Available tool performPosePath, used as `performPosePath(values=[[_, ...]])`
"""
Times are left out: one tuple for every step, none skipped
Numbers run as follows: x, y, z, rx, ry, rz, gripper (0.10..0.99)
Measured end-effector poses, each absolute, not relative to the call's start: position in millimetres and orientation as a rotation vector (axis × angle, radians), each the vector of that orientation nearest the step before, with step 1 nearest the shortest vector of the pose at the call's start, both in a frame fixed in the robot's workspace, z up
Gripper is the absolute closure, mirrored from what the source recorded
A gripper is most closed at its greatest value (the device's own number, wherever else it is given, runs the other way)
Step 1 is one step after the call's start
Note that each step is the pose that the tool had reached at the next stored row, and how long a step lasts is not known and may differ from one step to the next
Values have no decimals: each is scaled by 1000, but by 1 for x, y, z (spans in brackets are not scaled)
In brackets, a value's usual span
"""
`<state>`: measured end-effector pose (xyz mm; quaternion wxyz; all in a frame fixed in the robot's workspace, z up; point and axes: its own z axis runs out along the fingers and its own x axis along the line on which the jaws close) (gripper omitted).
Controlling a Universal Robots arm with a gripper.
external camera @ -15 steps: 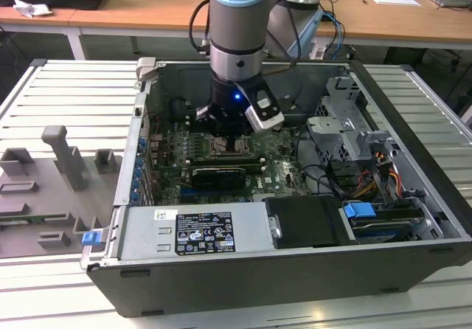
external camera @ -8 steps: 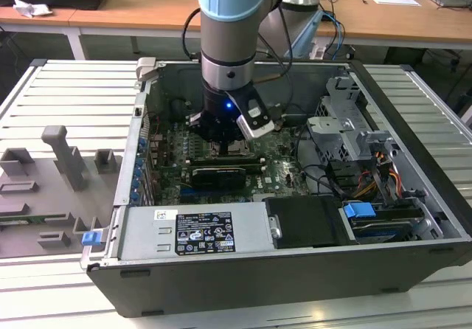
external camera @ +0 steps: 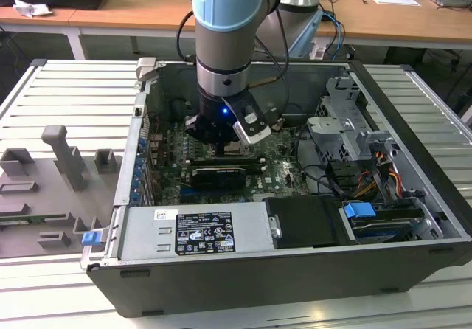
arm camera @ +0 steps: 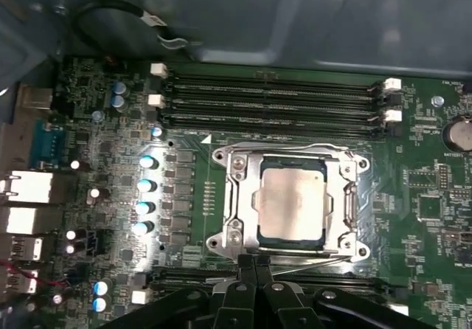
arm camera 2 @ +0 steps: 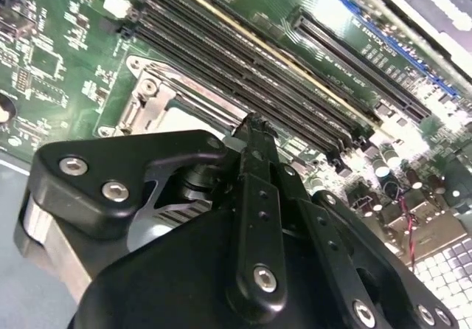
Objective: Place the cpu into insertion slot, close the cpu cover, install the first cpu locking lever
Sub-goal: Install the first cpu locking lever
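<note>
In the first wrist view, the cpu (arm camera: 293, 195) sits in the socket at frame centre, the cpu cover (arm camera: 243, 196) flat around it; the tool (arm camera: 255, 264), fingers together and empty, touches its lower edge

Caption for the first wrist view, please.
Gripper at the socket's edge; cpu seated in its slot, cpu cover closed flat around it.
</note>
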<state>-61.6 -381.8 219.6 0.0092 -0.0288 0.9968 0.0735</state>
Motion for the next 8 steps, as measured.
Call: performPosePath(values=[[-63,-383,219,-90,3113,237,980],[-65,-384,219,-90,3112,245,980],[-66,-385,219,-90,3111,250,980],[-66,-386,219,-91,3111,253,980],[-66,-387,218,-90,3110,255,980],[-66,-389,218,-90,3110,258,980],[-67,-391,218,-90,3109,272,980],[-70,-391,218,-90,3106,293,980]])
